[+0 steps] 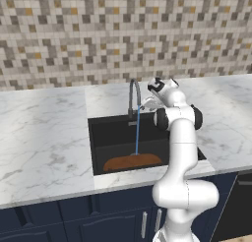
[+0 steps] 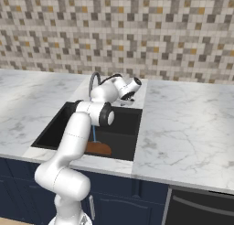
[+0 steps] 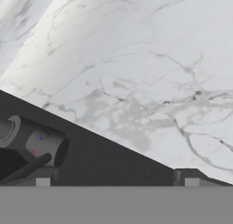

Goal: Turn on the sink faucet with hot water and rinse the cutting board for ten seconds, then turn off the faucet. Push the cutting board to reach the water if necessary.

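The dark gooseneck sink faucet (image 1: 134, 94) arches over the black sink (image 1: 113, 137). A thin blue stream of water (image 1: 137, 130) falls from it just behind the orange-brown cutting board (image 1: 132, 162), which lies flat at the front of the basin. My gripper (image 1: 148, 104) hangs just right of the faucet's base, above the sink's back rim. In the hand view my gripper (image 3: 117, 181) is open, its fingertips (image 3: 42, 180) wide apart with nothing between them. The faucet's grey handle body (image 3: 43, 145), marked with a blue and a red dot, sits at the lower left. From the right base view my arm hides much of the faucet (image 2: 93, 81); the board (image 2: 98, 148) and water (image 2: 94, 135) show below it.
White marble counter (image 1: 44, 137) runs on both sides of the sink and behind it (image 3: 136, 73). A mosaic tile wall (image 1: 123, 34) rises at the back. Dark blue cabinets (image 1: 98, 221) stand below the counter edge.
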Available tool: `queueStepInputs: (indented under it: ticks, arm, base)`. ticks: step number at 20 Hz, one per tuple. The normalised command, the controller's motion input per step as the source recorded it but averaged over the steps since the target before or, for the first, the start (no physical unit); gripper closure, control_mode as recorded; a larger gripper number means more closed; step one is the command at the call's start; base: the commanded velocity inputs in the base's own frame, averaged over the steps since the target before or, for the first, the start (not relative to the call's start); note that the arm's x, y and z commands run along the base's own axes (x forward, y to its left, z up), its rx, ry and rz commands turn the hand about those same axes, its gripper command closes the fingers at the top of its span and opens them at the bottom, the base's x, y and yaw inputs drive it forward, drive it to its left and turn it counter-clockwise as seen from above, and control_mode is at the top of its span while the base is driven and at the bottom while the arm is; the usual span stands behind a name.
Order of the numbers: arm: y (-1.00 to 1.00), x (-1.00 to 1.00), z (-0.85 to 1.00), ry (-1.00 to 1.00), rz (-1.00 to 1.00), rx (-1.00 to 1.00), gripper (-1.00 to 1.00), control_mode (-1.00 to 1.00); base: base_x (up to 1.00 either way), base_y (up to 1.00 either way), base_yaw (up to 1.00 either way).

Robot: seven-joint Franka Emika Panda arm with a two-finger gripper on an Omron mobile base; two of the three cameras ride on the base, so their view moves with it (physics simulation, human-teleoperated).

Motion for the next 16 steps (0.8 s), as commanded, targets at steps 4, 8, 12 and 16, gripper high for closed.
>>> queueStepInputs:
  ticks: [4, 8, 12, 16]
  arm:
    - [0.25, 0.0, -0.03, 0.0, 0.0, 0.0, -1.0, -1.0]
    - [0.28, 0.0, 0.0, 0.0, 0.0, 0.0, -1.0, -1.0]
    - [0.2, 0.0, 0.0, 0.0, 0.0, 0.0, -1.0, -1.0]
    - [0.26, 0.0, -0.06, 0.0, 0.0, 0.0, -1.0, -1.0]
  base:
    - [0.0, 0.0, 0.0]
    - [0.0, 0.0, 0.0]
    - [0.0, 0.0, 0.0]
    - [0.0, 0.0, 0.0]
